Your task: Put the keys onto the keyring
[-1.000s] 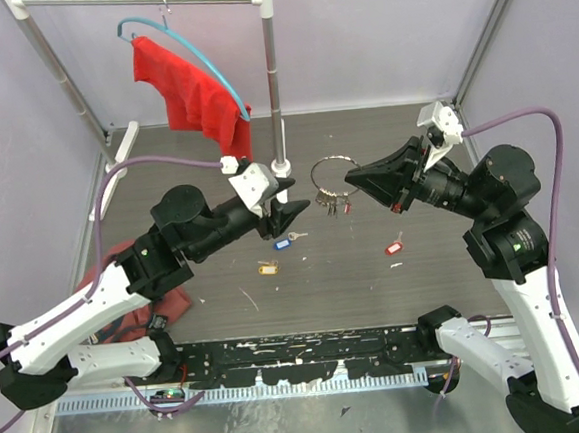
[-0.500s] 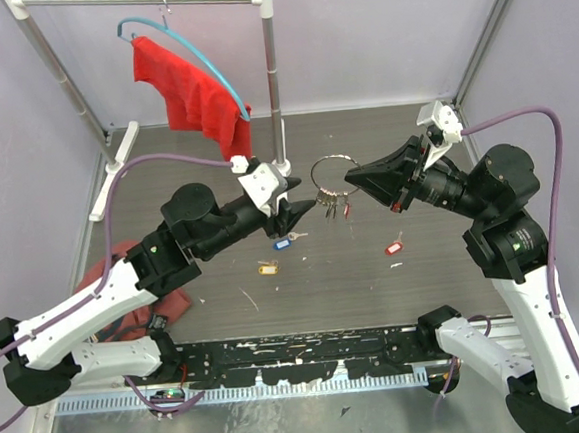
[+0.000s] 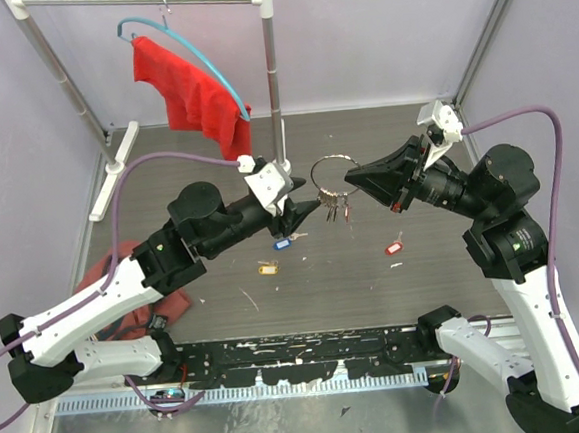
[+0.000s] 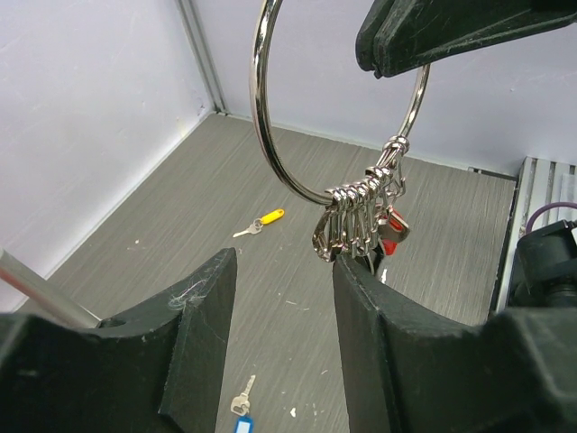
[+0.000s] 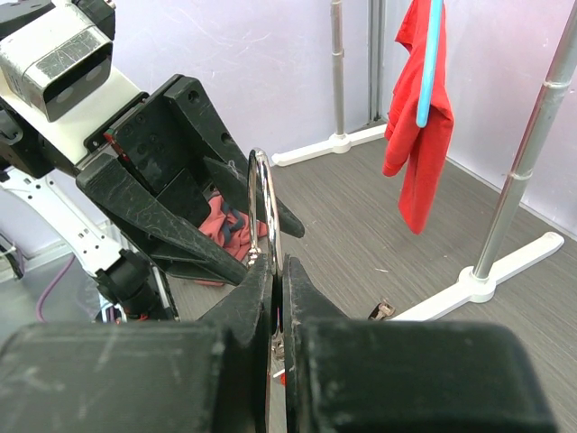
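Observation:
In the top view the keyring [image 3: 332,176], a silver wire ring, hangs in the air, and my right gripper [image 3: 352,181] is shut on its right side. A bunch of metal clips and keys [image 4: 353,225] with a red tag [image 4: 393,224] dangles from the ring [image 4: 264,135]. My left gripper [image 4: 284,271] is open just left of the bunch, its right fingertip [image 4: 347,271] at the clips. In the right wrist view the ring [image 5: 261,194] stands edge-on between the pressed fingers of the right gripper [image 5: 278,271]. Loose keys lie on the table: red-tagged [image 3: 393,247] and yellow-tagged [image 3: 267,268].
A blue-tagged key [image 3: 285,242] lies under the left gripper, and a yellow-tagged key [image 4: 261,223] lies farther off. A white rack [image 3: 273,77] with a red cloth [image 3: 188,94] on a blue hanger stands at the back. A red bundle [image 3: 171,304] lies by the left arm.
My left gripper has moved right towards the hanging bunch, keeping its jaws apart. The right gripper and the ring have stayed still.

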Controlling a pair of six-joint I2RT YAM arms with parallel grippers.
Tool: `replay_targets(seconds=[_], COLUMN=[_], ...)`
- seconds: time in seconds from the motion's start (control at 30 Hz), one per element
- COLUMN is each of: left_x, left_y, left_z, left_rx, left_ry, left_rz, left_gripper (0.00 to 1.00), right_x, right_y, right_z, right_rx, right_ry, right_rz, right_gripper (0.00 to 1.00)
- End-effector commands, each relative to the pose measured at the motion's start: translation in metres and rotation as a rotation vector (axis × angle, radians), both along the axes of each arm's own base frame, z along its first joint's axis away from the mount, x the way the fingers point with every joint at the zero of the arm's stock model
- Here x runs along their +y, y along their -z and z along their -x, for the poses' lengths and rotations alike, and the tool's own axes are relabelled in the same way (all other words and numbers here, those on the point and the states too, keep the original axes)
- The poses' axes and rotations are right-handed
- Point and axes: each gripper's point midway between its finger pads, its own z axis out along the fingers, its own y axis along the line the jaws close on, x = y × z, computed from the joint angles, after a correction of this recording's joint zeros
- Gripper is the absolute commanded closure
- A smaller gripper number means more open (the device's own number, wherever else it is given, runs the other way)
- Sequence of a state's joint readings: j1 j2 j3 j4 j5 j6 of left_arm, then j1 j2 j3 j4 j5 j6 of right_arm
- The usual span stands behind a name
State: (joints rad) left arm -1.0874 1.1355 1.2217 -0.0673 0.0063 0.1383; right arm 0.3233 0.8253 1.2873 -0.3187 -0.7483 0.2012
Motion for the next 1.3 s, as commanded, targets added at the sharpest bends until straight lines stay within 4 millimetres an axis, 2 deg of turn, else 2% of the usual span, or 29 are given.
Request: replay_targets(seconds=[0.0, 0.3, 0.57, 0.87, 1.13, 1.27], left_x=[-0.001, -0.005, -0.007, -0.011, -0.010, -0.004], left_y=[-0.025, -0.030, -0.027, -0.024, -0.029, -0.030], left_z=[0.001, 0.001, 0.000, 0.001, 0.002, 0.000], left_rx=[-0.038, -0.030, -0.029, -0.022, -0.032, -0.051], left_ry=[0.000, -0.005, -0.009, -0.005, -0.006, -0.027], left_rz=[0.067, 0.107, 0.099, 0.094, 0.101, 0.080], left_gripper=[0.46, 0.48, 0.64, 0.76, 1.00, 1.00], right_x=[-0.002, -0.002, -0.002, -0.002, -0.002, -0.005], right_y=[-0.024, -0.021, -0.020, -0.021, -0.018, -0.017], right_z=[0.006, 0.006, 0.006, 0.007, 0.005, 0.003], right_rx=[-0.069, -0.061, -0.059, -0.056, -0.047, -0.050], right_ry=[0.000, -0.001, 0.000, -0.001, 0.006, 0.031], right_rz=[-0.041, -0.047, -0.049, -0.057, -0.056, -0.054], right_gripper=[0.99, 0.99, 0.99, 0.99, 0.99, 0.99])
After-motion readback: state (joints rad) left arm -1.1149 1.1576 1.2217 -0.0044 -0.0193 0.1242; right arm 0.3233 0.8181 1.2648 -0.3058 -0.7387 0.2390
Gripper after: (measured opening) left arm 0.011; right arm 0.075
